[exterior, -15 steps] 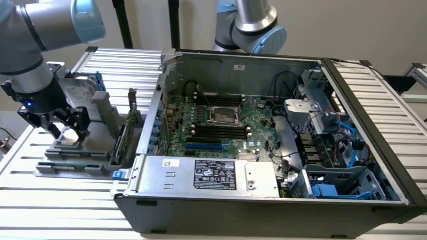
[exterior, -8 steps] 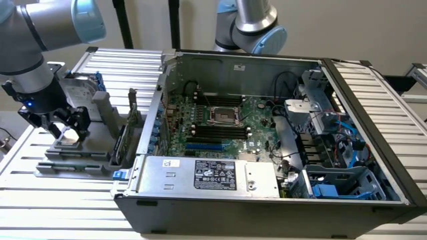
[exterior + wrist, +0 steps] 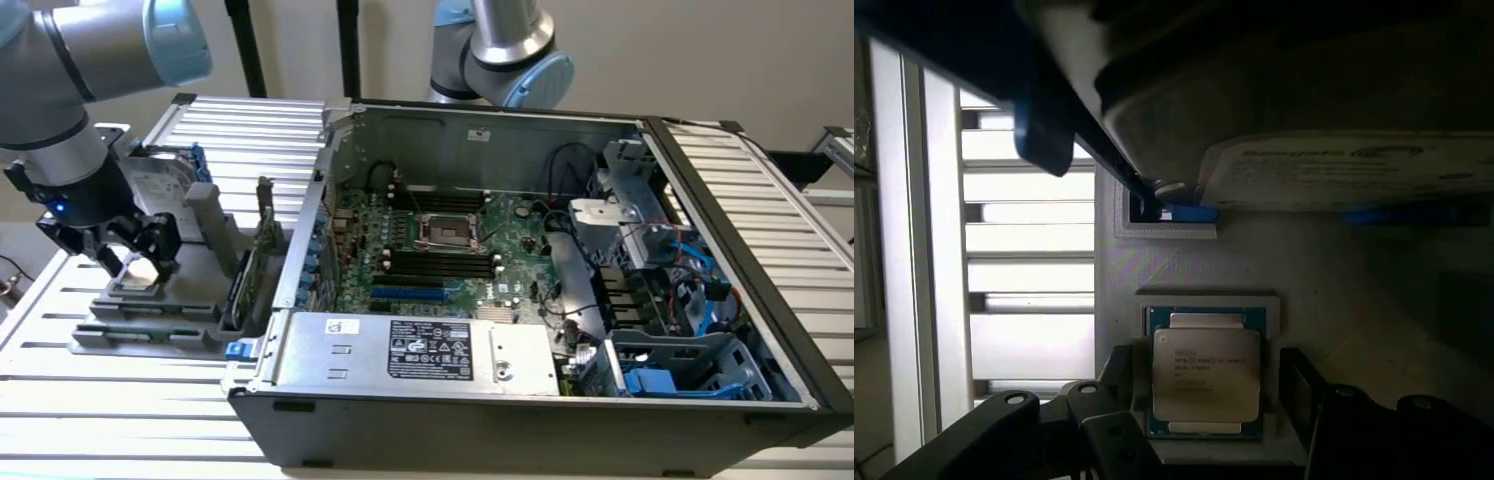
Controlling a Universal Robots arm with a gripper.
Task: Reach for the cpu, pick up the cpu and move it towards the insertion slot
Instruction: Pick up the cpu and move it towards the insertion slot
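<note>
Reaching looks all but finished, as we read it: the gripper [image 3: 131, 262] hangs low over the grey fixture [image 3: 160, 330] at the exterior view's left, with the cpu [image 3: 1206, 375] directly beneath it. Picking up is not yet done, we judge, because the cpu lies flat in its pale square nest [image 3: 1204, 297], silver top facing up, and nothing shows it raised from there. Moving it towards the socket is likewise left to do. The 2 fingers [image 3: 1299, 385] stand apart, wider than the cpu, 1 on each side of it. In the wrist view we see a strip of the nest between each finger and the chip's edge, so they straddle it and grip nothing. Whether the tips touch the nest's rim we cannot tell. Just beyond the nest stands the hard drive [image 3: 1304, 110] with its blue rails, close to the gripper but apart from it. Farther off, towards the exterior view's right, the open computer case [image 3: 534, 420] lies on the slatted table [image 3: 80, 440]. On its green board [image 3: 521, 225] the insertion slot [image 3: 447, 232] shows a shiny frame round a dark centre, and it looks unoccupied to us. The slot lies well apart from the cpu, with part of the case between them.
</note>
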